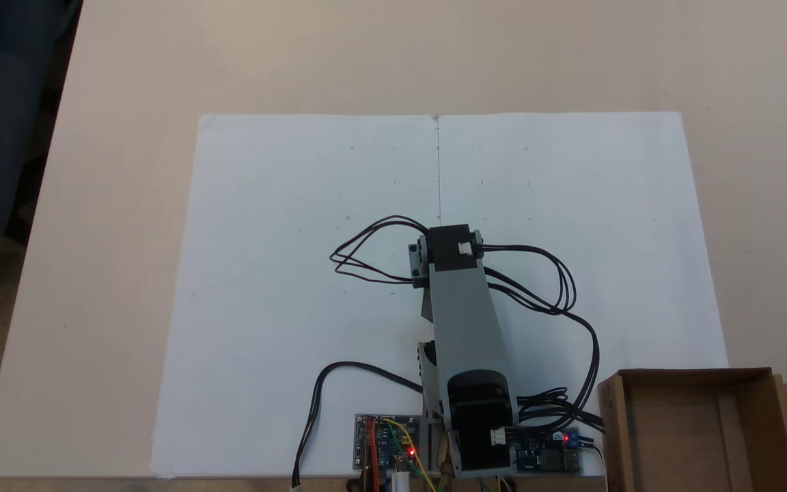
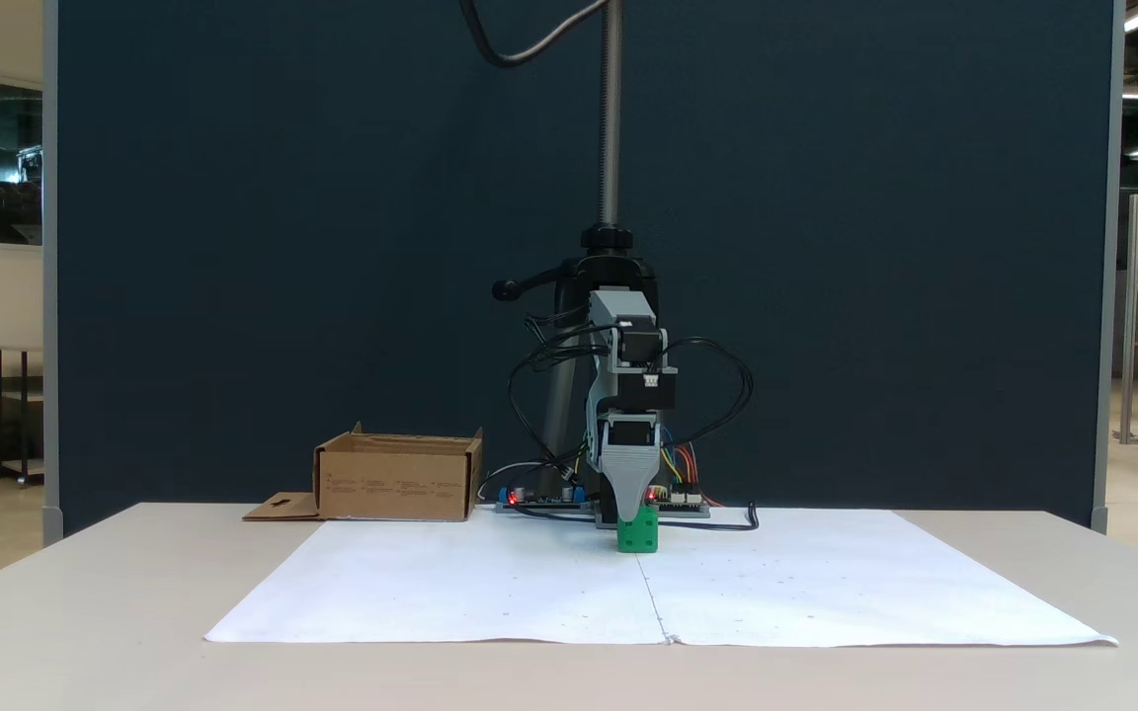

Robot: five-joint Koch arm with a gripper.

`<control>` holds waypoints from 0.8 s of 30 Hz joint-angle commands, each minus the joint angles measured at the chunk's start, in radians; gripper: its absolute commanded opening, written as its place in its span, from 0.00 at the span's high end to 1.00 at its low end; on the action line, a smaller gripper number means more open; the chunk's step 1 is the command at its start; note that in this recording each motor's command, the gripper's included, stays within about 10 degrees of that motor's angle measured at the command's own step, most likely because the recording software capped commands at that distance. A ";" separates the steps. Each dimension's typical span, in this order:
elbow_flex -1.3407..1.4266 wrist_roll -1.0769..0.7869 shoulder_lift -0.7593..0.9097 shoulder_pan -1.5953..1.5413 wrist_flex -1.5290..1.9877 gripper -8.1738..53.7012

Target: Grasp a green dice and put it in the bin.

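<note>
The green dice (image 2: pixel 637 531) rests on the white paper (image 2: pixel 490 583), just in front of the arm's base. My gripper (image 2: pixel 632 505) points straight down with its tip right at the top of the dice. From this side I see a single grey tapered jaw, so the jaw gap does not show. In the fixed view from above, the arm (image 1: pixel 465 321) covers the gripper and the dice. The bin (image 2: pixel 396 481) is a brown cardboard box, left of the arm in the fixed front view. Seen from above, the bin (image 1: pixel 613 424) sits at the lower right.
Circuit boards (image 1: pixel 387 443) with red lights and loose black cables (image 1: pixel 557 287) lie around the arm's base. The white paper (image 1: pixel 284 273) spreads wide over the beige table (image 1: pixel 113 171). A dark pole (image 2: pixel 610 118) rises behind the arm.
</note>
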 commanded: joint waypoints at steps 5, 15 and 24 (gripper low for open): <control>-0.011 -0.098 -0.011 -0.021 -0.031 0.16; -0.011 -0.100 -0.132 -0.023 -0.078 0.16; -0.009 -0.098 -0.202 -0.025 -0.127 0.16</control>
